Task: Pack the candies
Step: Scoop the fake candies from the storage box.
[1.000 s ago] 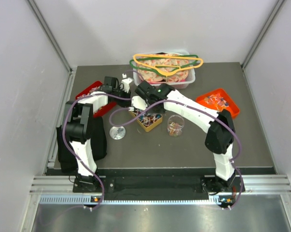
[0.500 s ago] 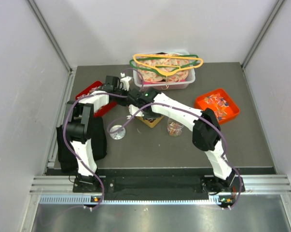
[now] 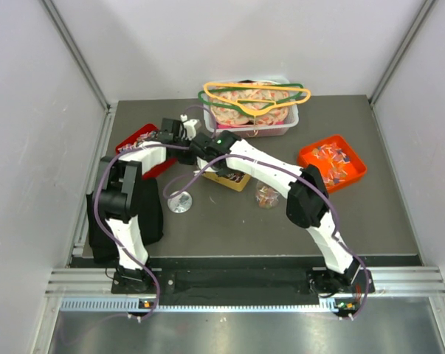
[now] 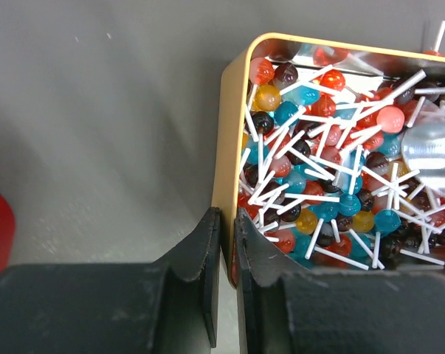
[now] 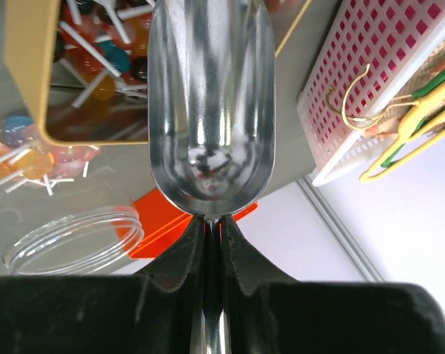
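Evidently to keep it from sliding, the left gripper (image 4: 223,243) is clenched on the wall of the gold tin (image 4: 233,133), while the right gripper (image 5: 213,228), clamped on the handle of an empty metal scoop (image 5: 211,110), holds its bowl over the candies (image 4: 318,184) heaped inside that tin.

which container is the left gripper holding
The gold tin full of lollipops: the left gripper pinches its wall. The orange tray sits apart, untouched.

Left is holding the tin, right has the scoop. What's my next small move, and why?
Probably lower the scoop into the lollipops. Its bowl looks empty, the right gripper is shut on its handle, and the left gripper pinches the rim of the gold tin, which should steady it.
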You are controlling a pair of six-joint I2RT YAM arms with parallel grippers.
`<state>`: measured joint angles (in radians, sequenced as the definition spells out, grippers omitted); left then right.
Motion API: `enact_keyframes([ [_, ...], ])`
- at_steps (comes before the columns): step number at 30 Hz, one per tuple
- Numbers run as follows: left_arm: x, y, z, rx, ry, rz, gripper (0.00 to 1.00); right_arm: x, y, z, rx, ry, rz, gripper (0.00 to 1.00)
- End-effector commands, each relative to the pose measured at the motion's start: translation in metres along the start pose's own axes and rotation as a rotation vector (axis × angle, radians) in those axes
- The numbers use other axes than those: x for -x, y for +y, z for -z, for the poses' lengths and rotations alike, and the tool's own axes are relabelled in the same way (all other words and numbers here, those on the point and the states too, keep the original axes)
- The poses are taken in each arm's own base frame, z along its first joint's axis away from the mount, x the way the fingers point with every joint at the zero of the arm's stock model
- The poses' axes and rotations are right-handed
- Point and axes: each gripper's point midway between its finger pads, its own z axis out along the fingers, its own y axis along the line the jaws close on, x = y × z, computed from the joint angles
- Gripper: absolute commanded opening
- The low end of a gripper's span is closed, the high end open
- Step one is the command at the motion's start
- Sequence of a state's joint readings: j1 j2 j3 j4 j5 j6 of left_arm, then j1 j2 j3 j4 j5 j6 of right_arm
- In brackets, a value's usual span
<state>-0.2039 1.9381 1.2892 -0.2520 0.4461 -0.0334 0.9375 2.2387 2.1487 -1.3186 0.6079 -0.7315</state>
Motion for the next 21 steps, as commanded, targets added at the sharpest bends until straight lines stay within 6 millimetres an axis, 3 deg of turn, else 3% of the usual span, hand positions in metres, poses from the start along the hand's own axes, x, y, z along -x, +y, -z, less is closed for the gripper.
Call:
enact_keyframes([
  [1,0.014,-0.024,0.022,-0.05,-0.053,0.04,0.0,-0.022,-0.003,0.005,0.001,0.079,0.02,0.0],
  [11,0.021,-0.028,0.025,-0.059,-0.088,0.053,0.0,-0.034,0.005,0.001,0.046,0.162,0.119,0.0],
  [16,0.023,-0.027,0.023,-0.057,-0.098,0.059,0.0,-0.033,0.006,0.01,0.054,0.162,0.168,0.0],
  [21,0.027,-0.027,0.025,-0.054,-0.115,0.051,0.0,-0.037,0.02,0.005,0.112,0.187,0.227,0.0],
])
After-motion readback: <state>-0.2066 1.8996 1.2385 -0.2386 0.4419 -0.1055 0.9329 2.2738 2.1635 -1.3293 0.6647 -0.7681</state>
